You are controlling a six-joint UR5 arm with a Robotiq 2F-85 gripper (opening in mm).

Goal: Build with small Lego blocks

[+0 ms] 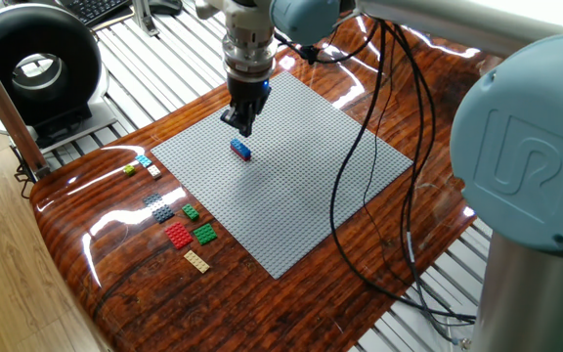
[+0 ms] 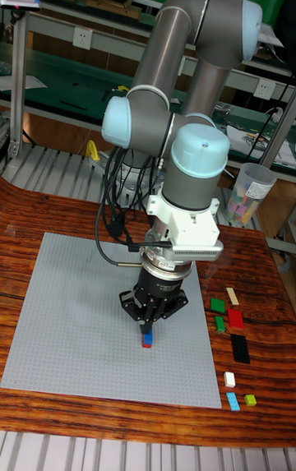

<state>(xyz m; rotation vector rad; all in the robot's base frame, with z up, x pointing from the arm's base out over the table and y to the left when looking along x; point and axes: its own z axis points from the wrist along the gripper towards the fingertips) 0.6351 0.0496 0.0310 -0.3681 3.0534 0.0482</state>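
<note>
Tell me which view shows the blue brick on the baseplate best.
The fixed view: the blue brick sits in the open on the grey baseplate, below the gripper. In the tall fixed view the gripper hangs directly over the brick, leaving only part of it visible.

A blue brick (image 1: 240, 149) on top of a red one is seated on the grey baseplate (image 1: 291, 196); the remaining small Lego blocks (image 1: 176, 217) are scattered flat beside the baseplate's edge.
</note>
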